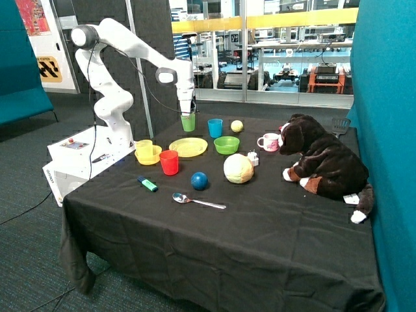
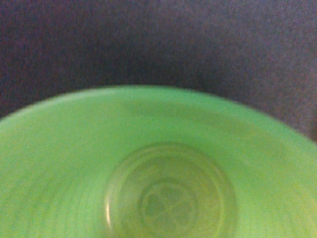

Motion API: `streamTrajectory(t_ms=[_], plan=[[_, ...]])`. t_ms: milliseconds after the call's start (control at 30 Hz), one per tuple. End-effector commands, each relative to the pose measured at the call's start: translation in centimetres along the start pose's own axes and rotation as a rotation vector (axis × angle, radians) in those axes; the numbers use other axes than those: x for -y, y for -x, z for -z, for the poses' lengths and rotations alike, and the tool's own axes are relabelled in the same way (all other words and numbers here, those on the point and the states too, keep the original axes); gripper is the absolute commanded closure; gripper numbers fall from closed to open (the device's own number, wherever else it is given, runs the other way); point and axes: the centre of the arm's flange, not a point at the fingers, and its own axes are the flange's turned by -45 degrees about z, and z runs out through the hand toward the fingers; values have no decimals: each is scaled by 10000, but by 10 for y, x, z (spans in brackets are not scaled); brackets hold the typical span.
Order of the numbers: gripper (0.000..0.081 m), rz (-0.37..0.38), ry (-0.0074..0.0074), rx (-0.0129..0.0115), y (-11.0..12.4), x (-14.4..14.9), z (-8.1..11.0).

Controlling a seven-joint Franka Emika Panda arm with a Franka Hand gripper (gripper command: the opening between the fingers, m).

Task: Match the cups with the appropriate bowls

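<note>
Black cloth covers the table point(image 1: 260, 221) beneath me. My gripper point(image 1: 187, 112) is down at the rim of the green cup point(image 1: 188, 123), near the far edge beside the blue cup point(image 1: 215, 127); whether my fingers are pinching it I cannot tell. From my wrist, the green cup's point(image 2: 163, 198) inside fills the view. The yellow cup point(image 1: 143, 148) sits in the yellow bowl point(image 1: 153, 158). The green bowl point(image 1: 226, 145) holds nothing.

Open black counter point(image 1: 260, 227) spreads in front of the spoon point(image 1: 198, 201); farther back, green bowl point(image 1: 226, 145), flat plate point(image 1: 188, 147), blue cup point(image 1: 215, 128) and red cup point(image 1: 169, 162) crowd the lane near the pincer point(image 1: 187, 114) at the green cup point(image 1: 188, 122); a plush dog point(image 1: 325, 162) blocks one side.
</note>
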Motion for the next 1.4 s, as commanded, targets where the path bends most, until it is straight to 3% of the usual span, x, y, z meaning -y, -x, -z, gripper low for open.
streamTrajectory(t_ms=[0, 300, 733, 833, 1367], plan=[[808, -740, 15, 39, -8, -16, 17], [808, -2238, 18, 38, -20, -55, 31], [808, -3756, 20, 37, -37, -85, 36], [808, -4431, 22, 36, -44, -93, 38], [808, -5810, 24, 35, -55, -125, 47]])
